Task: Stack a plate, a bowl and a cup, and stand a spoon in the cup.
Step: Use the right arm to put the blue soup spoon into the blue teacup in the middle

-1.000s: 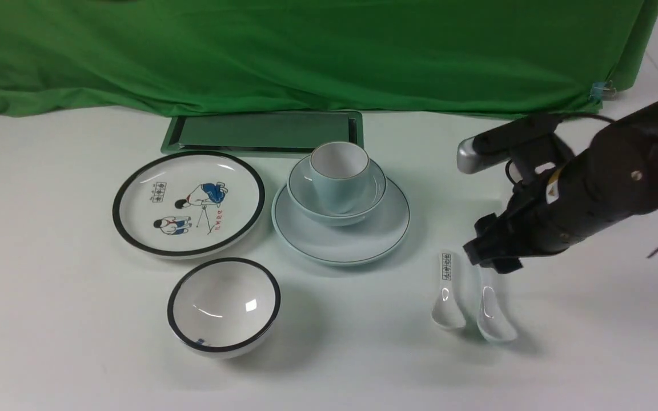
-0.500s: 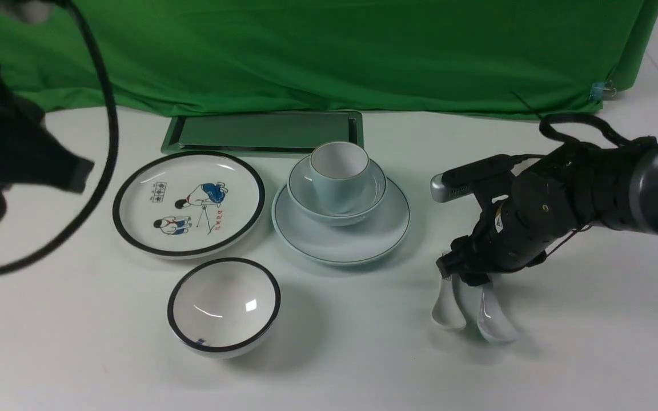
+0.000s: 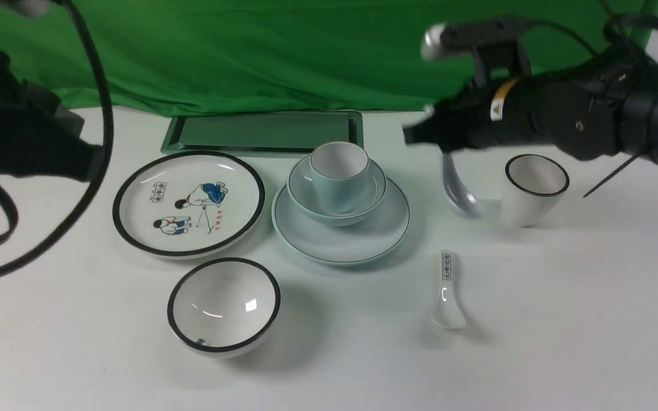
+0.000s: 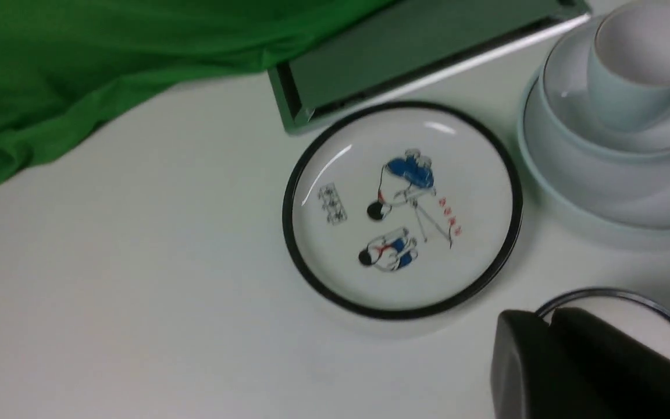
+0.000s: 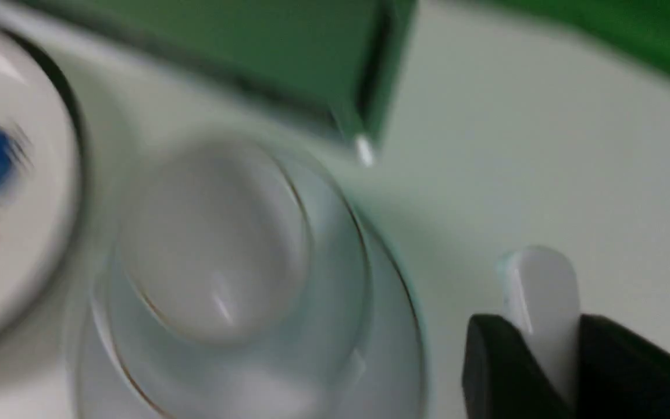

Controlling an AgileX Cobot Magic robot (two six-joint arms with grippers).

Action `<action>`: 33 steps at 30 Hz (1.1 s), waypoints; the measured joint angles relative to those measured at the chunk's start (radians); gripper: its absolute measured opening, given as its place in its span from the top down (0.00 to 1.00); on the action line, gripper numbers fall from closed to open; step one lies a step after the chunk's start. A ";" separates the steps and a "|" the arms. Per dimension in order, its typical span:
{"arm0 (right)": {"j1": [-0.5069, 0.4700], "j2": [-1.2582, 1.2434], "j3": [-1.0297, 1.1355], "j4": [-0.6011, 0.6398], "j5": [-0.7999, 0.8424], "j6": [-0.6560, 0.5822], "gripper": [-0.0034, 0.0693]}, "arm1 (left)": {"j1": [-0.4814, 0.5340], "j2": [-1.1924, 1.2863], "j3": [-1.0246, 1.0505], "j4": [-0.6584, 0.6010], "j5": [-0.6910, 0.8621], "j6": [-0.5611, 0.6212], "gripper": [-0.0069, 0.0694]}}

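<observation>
Clearly the stacking part is done: the cup (image 3: 338,165) sits inside the bowl (image 3: 334,218), and the bowl sits on the plate (image 3: 340,245). As I judge it, the step in hand is the last one, to bring the spoon to the cup.

The right claw (image 5: 538,340) is closed on the handle of the spoon (image 3: 459,194). In the right wrist view the white handle stands between the two black fingers (image 5: 486,361). The spoon hangs in the air to the right of the cup, apart from it, with the scoop end down. As far as I can see, it touches nothing except the claw.

The left claw (image 4: 544,326) is closed and holds nothing. Its arm is well to the left of the cup and seems to have no part in this step.

Two things that do not belong to the task are also on the right of the cup. The patterned spoon (image 3: 448,297) lies on the table (image 3: 563,342), nearer to the robot than the cup. The black-rimmed cup (image 3: 526,208) stands to the right of the hanging spoon.

The next move, I think, calls for carrying the spoon to the left until the scoop is exactly over the mouth of the cup. Then the claw must lower it to the bottom and only then open. The mouth is narrow and the cup is squat, so the handle will probably lean on the rim. The cup only rests in the bowl, so a side push could shift it.
</observation>
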 joint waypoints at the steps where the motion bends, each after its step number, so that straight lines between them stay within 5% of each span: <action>1: 0.022 -0.005 -0.004 0.004 -0.118 0.000 0.72 | 0.000 0.000 0.000 -0.001 -0.019 0.000 0.92; 9: 0.087 0.132 -0.005 0.010 -0.759 -0.140 0.72 | 0.000 0.000 0.035 0.004 -0.051 0.006 0.90; 14: 0.087 0.259 -0.005 0.014 -0.937 -0.179 0.72 | 0.000 0.000 0.077 0.006 -0.093 0.010 0.90; 25: 0.086 0.383 -0.004 0.089 -0.949 -0.263 0.69 | 0.000 0.004 0.130 0.060 -0.189 0.012 0.90; 33: 0.079 0.373 -0.004 0.118 -0.908 -0.269 0.53 | 0.000 0.017 0.130 0.064 -0.192 -0.019 0.89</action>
